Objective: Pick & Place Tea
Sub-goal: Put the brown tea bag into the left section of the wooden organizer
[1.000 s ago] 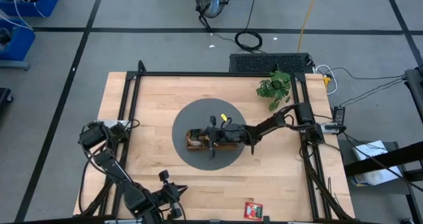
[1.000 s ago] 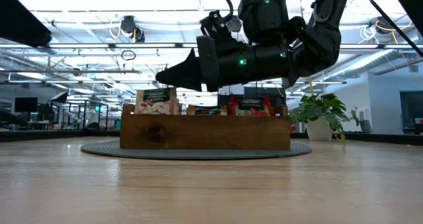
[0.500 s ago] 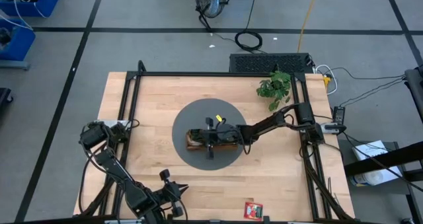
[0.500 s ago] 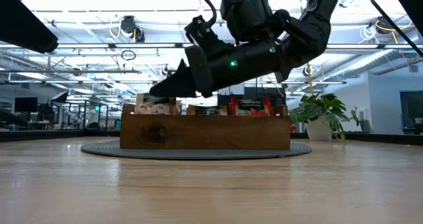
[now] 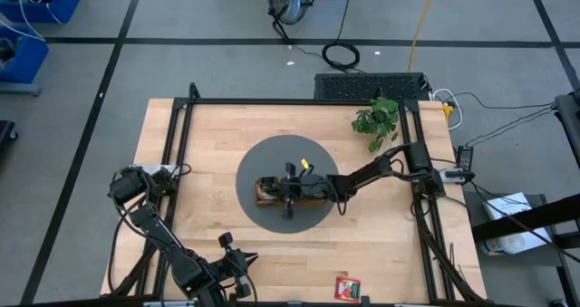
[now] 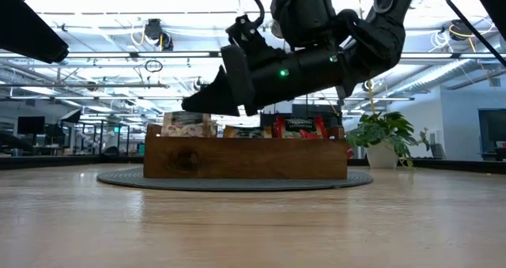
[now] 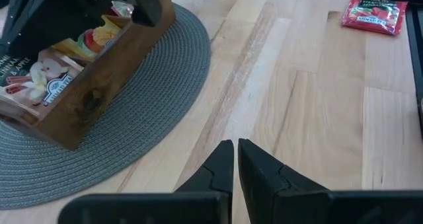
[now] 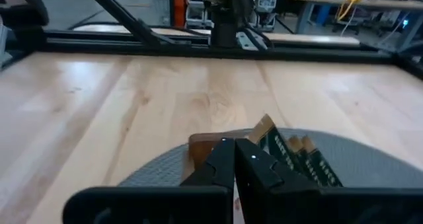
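Note:
A brown wooden tray (image 5: 268,193) stands on a round grey mat (image 5: 263,216) at mid-table, with tea packets upright in it: beige ones (image 6: 187,124) on the left, red ones (image 6: 299,127) on the right. My right gripper (image 6: 188,108) reaches in from the table's right. It is shut and slants slightly down, just over the beige packets (image 8: 281,148). Nothing shows between its fingers (image 8: 223,159). One red tea packet (image 5: 347,289) lies flat near the table's near edge. My left gripper (image 7: 235,151) waits shut above bare table at the near left. My right gripper's shut tips (image 6: 188,108) stand right at the top edge of the beige packets in the tray's left compartment. Whether they touch a packet, I cannot tell; the fingers hide that spot in the right wrist view.
A potted plant (image 5: 376,119) stands at the far right of the table. A black frame rail (image 5: 272,101) runs along the table's edges. Bare wood lies around the mat on all sides. The lone red packet (image 7: 373,16) lies to the right of my left gripper.
My right gripper has tipped slightly downward from level over the tray's left compartment and shifted slightly toward the table's left. The beige packets under its tips now stand lower than before.

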